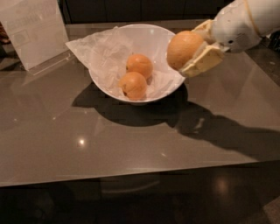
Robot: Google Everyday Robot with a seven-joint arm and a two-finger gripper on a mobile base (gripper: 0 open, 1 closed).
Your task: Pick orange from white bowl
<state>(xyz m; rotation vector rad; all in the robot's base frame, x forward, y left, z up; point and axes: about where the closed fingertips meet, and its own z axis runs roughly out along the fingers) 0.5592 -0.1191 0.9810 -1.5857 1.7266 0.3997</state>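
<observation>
Your tool (pixel 193 51) is closed around the orange (pixel 183 47), holding it in the air just above the white bowl's (pixel 140 27) right rim. Two smaller oranges (pixel 140 65) lie inside on crinkled paper (pixel 94 48); the bowl sits on the counter (pixel 87 144).

On my remote feed, a glossy grey-brown table (pixel 65 144) fills most of the view, with small light spots mirrored on it. Dark cabinet fronts (pixel 131 8) run behind it and dark floor (pixel 175 201) lies in front. A clear sign stand (pixel 33 30) sits far left. The gripper (pixel 191 51) hangs upper right, clasping the orange (pixel 180 43).
</observation>
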